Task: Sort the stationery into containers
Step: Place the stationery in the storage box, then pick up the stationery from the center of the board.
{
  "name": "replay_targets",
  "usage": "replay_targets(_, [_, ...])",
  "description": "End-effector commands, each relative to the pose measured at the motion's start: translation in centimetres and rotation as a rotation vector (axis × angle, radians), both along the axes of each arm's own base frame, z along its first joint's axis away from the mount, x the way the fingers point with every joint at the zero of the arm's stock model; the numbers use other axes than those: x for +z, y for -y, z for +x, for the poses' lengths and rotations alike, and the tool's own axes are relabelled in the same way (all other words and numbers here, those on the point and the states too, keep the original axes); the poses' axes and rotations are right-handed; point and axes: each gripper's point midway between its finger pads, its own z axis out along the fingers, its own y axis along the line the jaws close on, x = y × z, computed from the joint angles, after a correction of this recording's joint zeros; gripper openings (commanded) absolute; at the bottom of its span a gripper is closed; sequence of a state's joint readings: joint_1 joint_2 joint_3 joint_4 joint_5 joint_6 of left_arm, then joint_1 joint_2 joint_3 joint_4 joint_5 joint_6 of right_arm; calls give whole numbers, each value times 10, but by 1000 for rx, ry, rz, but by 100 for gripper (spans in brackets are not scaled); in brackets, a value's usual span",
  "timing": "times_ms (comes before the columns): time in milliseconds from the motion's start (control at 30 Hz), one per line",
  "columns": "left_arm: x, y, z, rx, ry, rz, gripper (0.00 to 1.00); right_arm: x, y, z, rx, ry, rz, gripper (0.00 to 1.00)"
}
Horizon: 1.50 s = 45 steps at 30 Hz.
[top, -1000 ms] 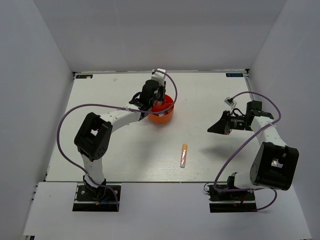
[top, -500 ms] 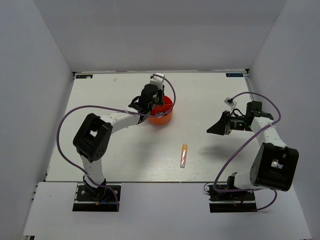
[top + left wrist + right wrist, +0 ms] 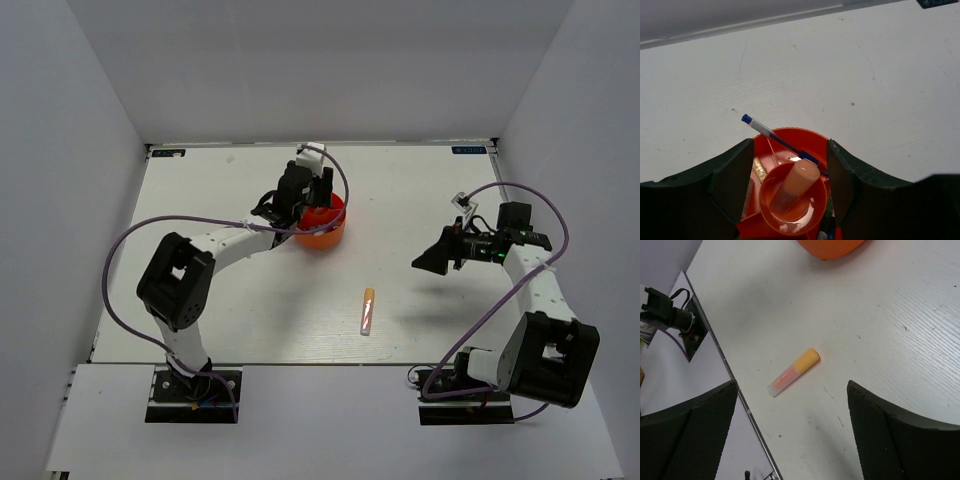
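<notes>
**Left jaws.** Spread wide and grasping nothing. They straddle the centre cup (image 3: 767, 197) of the organiser (image 3: 807, 131). One marker (image 3: 795, 187) stands tilted in that cup, cap end up, with clear gaps to both jaws. A blue pen (image 3: 770, 132) leans in a compartment behind the cup, its tip projecting over the rim.

**Right jaws.** Fully spread, holding nothing and touching nothing. They hang above the counter (image 3: 900, 300), well apart from the organiser. The wrist view frames the loose marker (image 3: 793, 372) between them, lower down.

**Loose marker.** It lies flat on the counter, near the front edge, between the two arms and well apart from the organiser.

**Handling (judgement).**
- Probably light and rigid, so a modest clench should suffice.
- The barrel looks smooth and round. It may roll if nudged or slip if pinched off-centre.
- Recommended hold: across the barrel near mid-length, where the orange cap meets the paler body, with the jaws square to the long axis.
- The present opening far exceeds the barrel width, so alignment tolerance appears generous.
</notes>
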State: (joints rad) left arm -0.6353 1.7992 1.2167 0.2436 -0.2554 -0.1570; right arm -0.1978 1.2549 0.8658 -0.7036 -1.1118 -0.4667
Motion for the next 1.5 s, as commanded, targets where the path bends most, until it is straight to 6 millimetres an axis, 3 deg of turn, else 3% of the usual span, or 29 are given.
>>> replay_targets(0, [73,-7,-12,6,117,-71,70,0,3,5,-36,52,-38,90])
replay_targets(67, [78,-9,-20,-2,117,-68,54,-1,0,4,-22,52,-46,89])
replay_targets(100, [89,-13,-26,0,124,-82,46,-8,3,6,-32,32,-81,80])
replay_targets(133, [96,-19,-36,-4,109,-80,37,-4,0,10,-15,42,-104,39])
replay_targets(167, [101,-21,-49,-31,84,-79,23,-8,-5,5,4,-1,-118,11])
replay_targets(200, [86,-26,-61,-30,-3,-73,18,-16,-7,5,10,-23,-169,0])
replay_targets(233, [93,-29,-73,-49,-28,-94,16,-19,-6,9,5,-26,-222,0])
replay_targets(267, [98,-32,-85,-73,-59,-110,16,-24,-17,1,49,-48,-241,0])
replay_targets(300, [66,-41,-109,-77,-224,-66,22,-29,-21,0,63,-53,-288,0])
replay_targets(367, [61,-53,-132,-80,-296,-63,39,-40,-32,-3,81,-74,-374,0])
replay_targets(400, [27,-70,-158,-47,-448,-10,44,-42,-35,-5,83,-89,-390,0])
replay_targets(433, [23,-82,-173,-39,-467,-11,49,-47,-33,-3,69,-101,-440,0])
replay_targets(467, [-2,-93,-190,-20,-543,18,59,-52,-47,-13,102,-136,-452,0])
replay_targets(500, [-25,-104,-207,-11,-599,53,62,-53,-50,-16,106,-153,-463,7])
replay_targets(533, [-22,-110,-215,-10,-587,42,66,-60,-55,-19,118,-172,-497,22])
replay_targets(567, [-34,-123,-227,11,-593,49,70,-63,-59,-23,112,-199,-504,51])
replay_targets(600, [-30,-128,-234,12,-569,31,70,-65,-65,-24,107,-199,-506,63])
replay_targets(633, [-54,-140,-247,32,-613,63,71,-67,-69,-24,104,-187,-522,78])
replay_targets(667, [-45,-146,-251,40,-571,36,71,-74,-67,-26,57,-218,-543,91])
replay_targets(767, [-60,-159,-263,67,-589,52,73,-87,-75,-24,-13,-251,-582,91])
replay_targets(1033, [-60,-177,-277,96,-558,54,73,-107,-108,-25,-89,-288,-621,91])
replay_targets(1100, [-61,-181,-277,108,-546,56,73,-117,-103,-22,-140,-284,-675,83])
replay_targets(1200, [-61,-184,-276,121,-535,66,73,-129,-97,-16,-220,-271,-795,61])
replay_targets(1367, [-63,-186,-277,124,-535,75,73,-137,-90,-11,-307,-232,-912,47])
replay_targets(1467, [-62,-185,-276,118,-530,73,73,-145,-88,-16,-303,-231,-943,47])
